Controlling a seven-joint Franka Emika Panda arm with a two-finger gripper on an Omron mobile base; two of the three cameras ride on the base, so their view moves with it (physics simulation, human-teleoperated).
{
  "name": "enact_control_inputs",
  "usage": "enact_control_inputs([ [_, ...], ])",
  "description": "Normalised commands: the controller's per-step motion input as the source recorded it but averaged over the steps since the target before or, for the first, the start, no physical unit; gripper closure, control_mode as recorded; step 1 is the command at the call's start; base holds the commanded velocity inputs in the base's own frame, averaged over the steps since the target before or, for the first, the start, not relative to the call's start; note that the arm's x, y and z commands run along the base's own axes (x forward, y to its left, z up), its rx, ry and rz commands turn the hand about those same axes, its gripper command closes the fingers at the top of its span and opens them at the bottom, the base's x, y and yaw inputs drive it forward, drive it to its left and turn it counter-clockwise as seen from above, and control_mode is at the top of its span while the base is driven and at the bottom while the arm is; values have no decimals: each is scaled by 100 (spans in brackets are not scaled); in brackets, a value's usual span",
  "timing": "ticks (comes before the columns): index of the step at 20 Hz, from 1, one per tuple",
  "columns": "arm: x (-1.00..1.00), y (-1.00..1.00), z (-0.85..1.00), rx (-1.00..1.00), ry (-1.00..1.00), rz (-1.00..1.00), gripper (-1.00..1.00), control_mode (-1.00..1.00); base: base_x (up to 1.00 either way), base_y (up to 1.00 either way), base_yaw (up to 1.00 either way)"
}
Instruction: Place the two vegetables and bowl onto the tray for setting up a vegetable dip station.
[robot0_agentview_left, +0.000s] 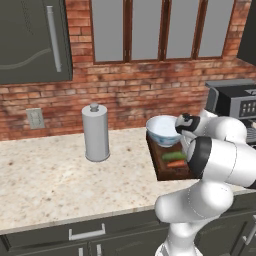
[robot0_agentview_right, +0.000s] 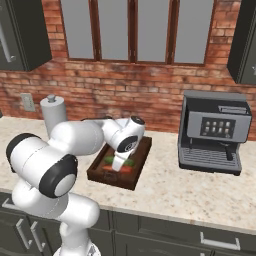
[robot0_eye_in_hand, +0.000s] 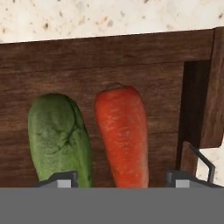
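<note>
Dark brown wooden tray (robot0_eye_in_hand: 109, 52) w/ carrot (robot0_eye_in_hand: 123, 133) and cucumber (robot0_eye_in_hand: 59, 138) lying side by side on it, bowl (robot0_agentview_left: 163, 130) at its far end. Gripper (robot0_eye_in_hand: 118, 177) right above the veg, fingers apart, holding nothing.

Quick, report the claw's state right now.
Claw: open, holding nothing; its tips stand apart over the carrot and cucumber lying in the tray.

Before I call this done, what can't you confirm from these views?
- Carrot and cucumber lower ends: cut off by the hand view's bottom edge.
- Tray near end: behind the arm in the left base view.
- Bowl base: hidden by the arm.
</note>
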Motion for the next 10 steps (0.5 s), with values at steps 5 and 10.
enact_control_inputs([
  [5, -13, -9, -9, 1, 6, -5, -100, -100, 0, 0, 0],
  [10, -20, -13, -4, 0, 6, -8, -100, -100, 0, 0, 0],
])
